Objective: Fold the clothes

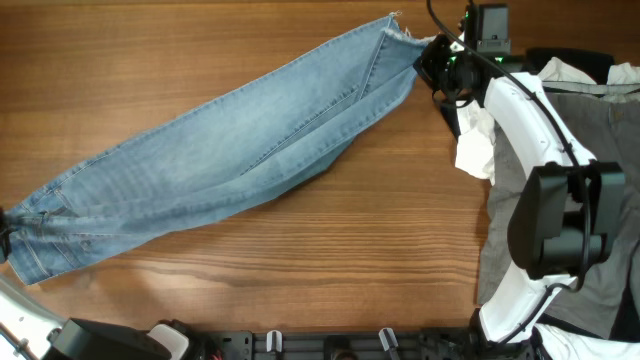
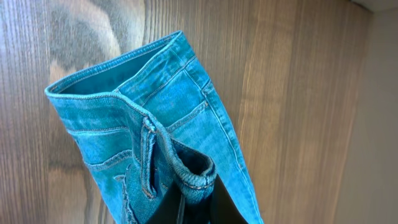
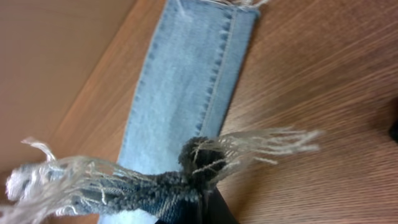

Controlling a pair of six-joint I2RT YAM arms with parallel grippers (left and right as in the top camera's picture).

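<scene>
- Mostly cut off by the frame, the left gripper (image 2: 194, 210) pinches the jeans (image 1: 230, 160) at the waistband.
- The right gripper (image 3: 200, 208) clamps the frayed hem, and its fingertips are hidden.
- The jeans are stretched diagonally across the table (image 1: 300, 280), with bare wood below them.
- The grey trousers (image 1: 610, 130) lie right of the jeans.

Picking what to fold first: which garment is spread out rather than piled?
The light-blue jeans, stretched diagonally across the table; the grey trousers and white garment lie heaped at the overhead view's right.

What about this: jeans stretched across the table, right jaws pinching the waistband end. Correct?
No. The right gripper holds the frayed hem in its jaws, not the waistband; the right wrist view shows it. The jeans do lie stretched across the table.
</scene>
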